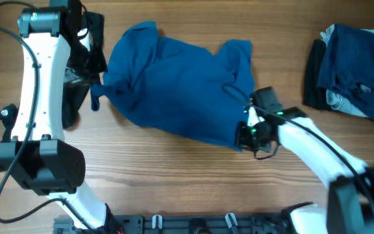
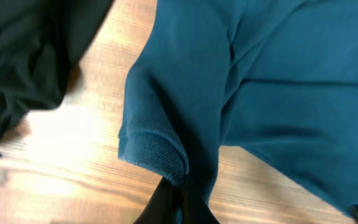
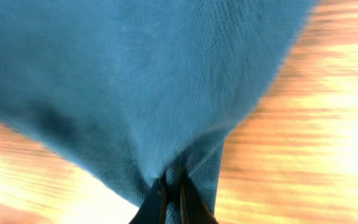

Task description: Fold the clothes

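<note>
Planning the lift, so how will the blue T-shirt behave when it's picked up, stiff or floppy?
Probably floppy: the blue T-shirt lies in soft crumpled folds. It likely sags between the left gripper, pinching near a sleeve hem, and the right gripper, pinching an edge. Seems light: thin knit.

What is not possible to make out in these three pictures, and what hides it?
- Overhead: the pile of dark clothes is cut off by the right edge; its pieces cannot be counted.
- Overhead: the left arm hides part of the black garment.
- Right wrist: the blue T-shirt fills the view, the table is blurred, and cloth covers the right fingers at the tips.
- Left wrist: the bottom edge cuts off the left fingers.
</note>
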Available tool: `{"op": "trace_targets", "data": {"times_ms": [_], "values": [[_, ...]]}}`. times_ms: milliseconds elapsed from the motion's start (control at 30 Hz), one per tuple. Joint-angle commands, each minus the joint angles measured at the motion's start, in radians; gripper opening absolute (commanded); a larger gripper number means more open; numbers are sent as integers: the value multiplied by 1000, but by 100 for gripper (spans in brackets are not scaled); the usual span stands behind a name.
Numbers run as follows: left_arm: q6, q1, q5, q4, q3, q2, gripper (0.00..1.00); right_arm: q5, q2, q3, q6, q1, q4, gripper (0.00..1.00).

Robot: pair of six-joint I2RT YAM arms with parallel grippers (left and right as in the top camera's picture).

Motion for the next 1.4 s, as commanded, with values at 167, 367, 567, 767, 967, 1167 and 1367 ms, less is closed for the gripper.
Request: {"op": "trace_targets", "data": {"times_ms": [167, 367, 567, 767, 967, 1167, 1367], "values": [[-24, -47, -18, -101, -9, -16, 4, 131, -259, 238, -129, -152, -452, 4], [-50, -106, -18, -119, -63, -51, 4, 177, -258, 344, -163, -230, -637, 4], [-158, -204, -71, 22, -258, -247, 4, 177, -258, 392, -187, -253, -637, 4], [-280, -211, -75, 73, -575, -607, 4, 177, -258, 392, -207, -253, -656, 4], [-425, -211, -132, 68, -819, -758, 4, 237, -258, 392, -202, -283, -718, 4], [-470, -201, -227, 99, -821, -766, 4, 237, -258, 392, -240, -431, -683, 4], [-469, -201, -323, 209, -821, -679, 4, 240, -202, 392, -288, -559, -637, 4]]}}
